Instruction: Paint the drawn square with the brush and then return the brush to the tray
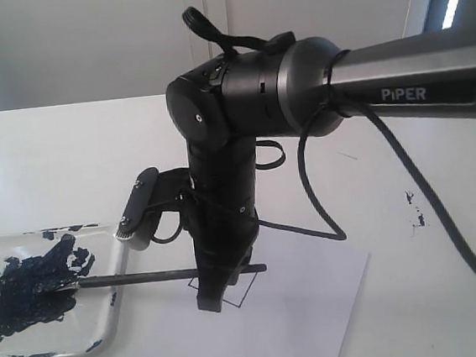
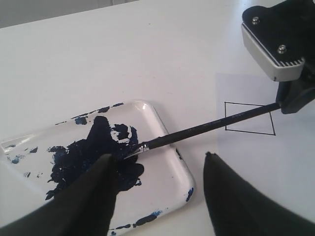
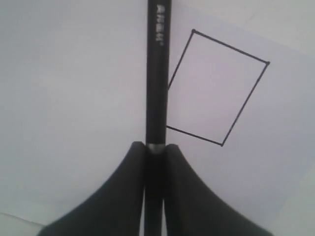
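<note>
The brush [image 1: 146, 278] lies level, its silver band and tip over the navy paint blot in the tray [image 1: 109, 326]. My right gripper [image 1: 218, 277] points down over the paper and is shut on the brush [image 3: 157, 73] near the handle's far end; its jaws [image 3: 156, 147] press the handle from both sides. The drawn square [image 3: 216, 88] is an unfilled black outline right beside the handle, and in the exterior view the drawn square [image 1: 245, 294] is half hidden behind the gripper. My left gripper [image 2: 157, 156] hangs open over the tray [image 2: 162, 182] corner, holding nothing.
The white paper sheet [image 1: 294, 325] lies just right of the tray. Small navy paint specks [image 1: 414, 208] dot the table on the right. A black cable [image 1: 326, 212] loops down from the right arm [image 1: 413, 73], which spans the upper right.
</note>
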Action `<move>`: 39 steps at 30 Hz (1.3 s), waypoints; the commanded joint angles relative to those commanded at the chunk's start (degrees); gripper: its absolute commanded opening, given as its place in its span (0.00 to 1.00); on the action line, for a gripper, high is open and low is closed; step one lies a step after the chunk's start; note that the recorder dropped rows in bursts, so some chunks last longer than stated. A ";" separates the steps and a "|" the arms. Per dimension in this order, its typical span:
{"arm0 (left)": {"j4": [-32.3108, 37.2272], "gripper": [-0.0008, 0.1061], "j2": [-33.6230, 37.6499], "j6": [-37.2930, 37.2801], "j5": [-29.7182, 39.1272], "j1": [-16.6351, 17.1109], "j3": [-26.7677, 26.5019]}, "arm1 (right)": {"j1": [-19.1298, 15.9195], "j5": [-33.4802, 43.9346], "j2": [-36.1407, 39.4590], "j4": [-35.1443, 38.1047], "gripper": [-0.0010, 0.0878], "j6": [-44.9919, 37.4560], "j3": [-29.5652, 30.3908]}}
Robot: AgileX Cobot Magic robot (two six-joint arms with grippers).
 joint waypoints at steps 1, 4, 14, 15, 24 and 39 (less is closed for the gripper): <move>0.00 0.54 0.00 0.00 0.00 0.00 0.00 | 0.00 0.84 0.00 0.00 0.01 0.00 0.00; 0.00 0.54 0.00 0.00 0.00 0.00 0.00 | 0.00 2.88 0.00 2.43 0.01 -1.34 0.00; 0.00 0.54 0.00 0.00 0.00 0.00 0.00 | 0.00 -2.68 0.00 0.76 0.01 0.34 0.00; 0.00 0.54 0.00 0.00 0.00 0.00 0.00 | 0.00 -1.76 0.00 0.00 0.01 1.12 0.00; 0.00 0.54 0.00 0.00 0.10 0.00 0.00 | 0.00 4.61 0.00 7.70 0.01 -4.15 0.00; 0.00 0.54 0.00 0.00 0.10 0.00 0.00 | 0.00 -6.74 5.91 7.00 0.01 -3.88 0.10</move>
